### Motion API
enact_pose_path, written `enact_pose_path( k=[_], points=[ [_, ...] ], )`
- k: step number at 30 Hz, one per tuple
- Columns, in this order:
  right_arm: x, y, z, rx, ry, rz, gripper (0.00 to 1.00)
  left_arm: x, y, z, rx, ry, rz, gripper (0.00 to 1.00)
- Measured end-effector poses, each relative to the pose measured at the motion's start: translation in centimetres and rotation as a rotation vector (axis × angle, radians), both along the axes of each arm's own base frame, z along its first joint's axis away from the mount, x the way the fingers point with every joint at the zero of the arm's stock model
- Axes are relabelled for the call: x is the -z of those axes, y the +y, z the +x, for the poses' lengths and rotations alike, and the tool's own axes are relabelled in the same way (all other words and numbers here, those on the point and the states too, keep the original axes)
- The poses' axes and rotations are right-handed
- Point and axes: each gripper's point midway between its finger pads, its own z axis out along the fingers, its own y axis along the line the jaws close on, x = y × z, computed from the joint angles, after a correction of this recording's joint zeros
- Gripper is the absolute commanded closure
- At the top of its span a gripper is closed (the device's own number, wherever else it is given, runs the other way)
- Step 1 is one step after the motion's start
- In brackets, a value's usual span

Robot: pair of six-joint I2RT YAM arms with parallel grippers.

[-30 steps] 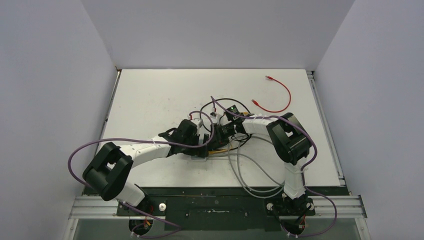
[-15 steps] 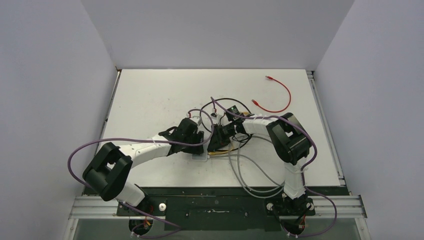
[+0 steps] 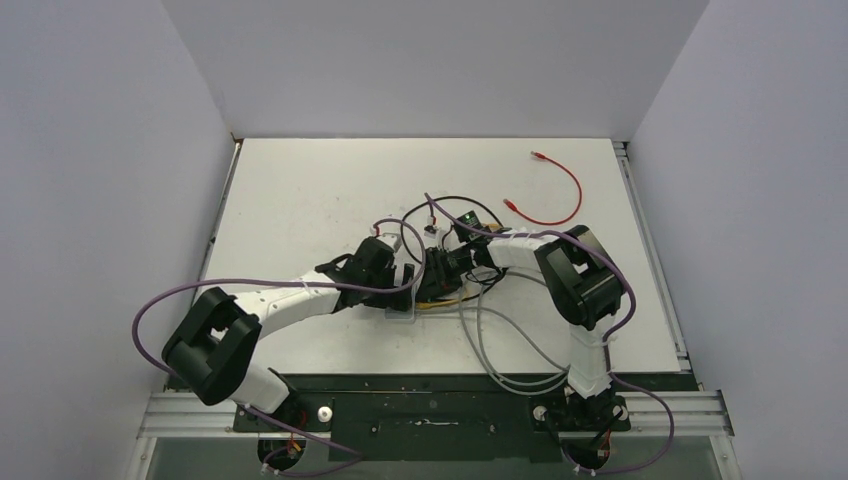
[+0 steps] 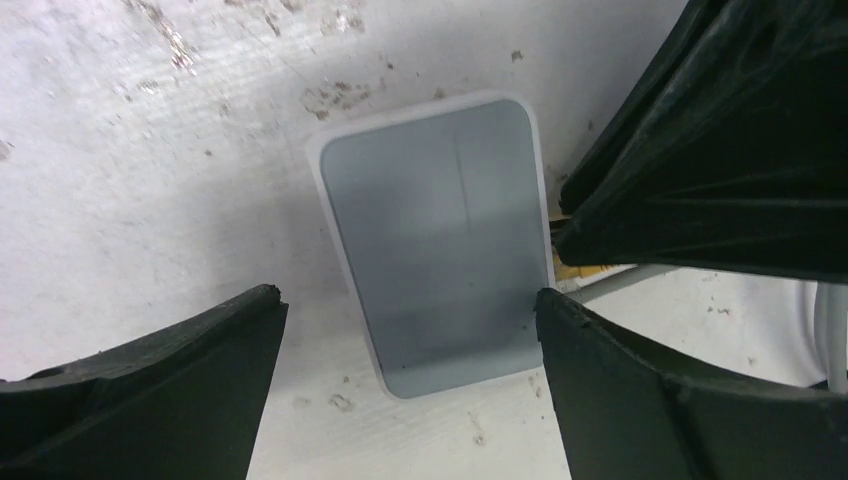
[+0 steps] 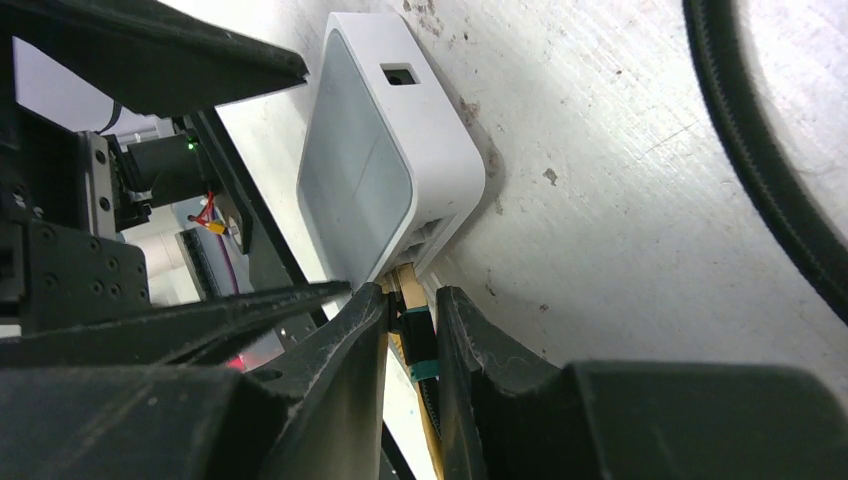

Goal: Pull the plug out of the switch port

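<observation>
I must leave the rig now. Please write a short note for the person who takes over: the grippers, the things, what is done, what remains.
Left gripper: open, one finger on each side of the switch, which lies flat on the table.
Right gripper: shut on the plug at the switch's edge.
Done: plug gripped.
Left: the plug is not yet out. Probably steady the switch with the left gripper, then pull the plug straight out.
</observation>
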Motion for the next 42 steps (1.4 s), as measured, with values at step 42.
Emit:
enact_pose_path(
  k=[42],
  points=[
    [-10.0,1.3,0.7,-0.06,-0.245,0.205,0.95,-8.0,1.9,0.1,-0.08,-0.047,-0.748,0.04]
  ],
)
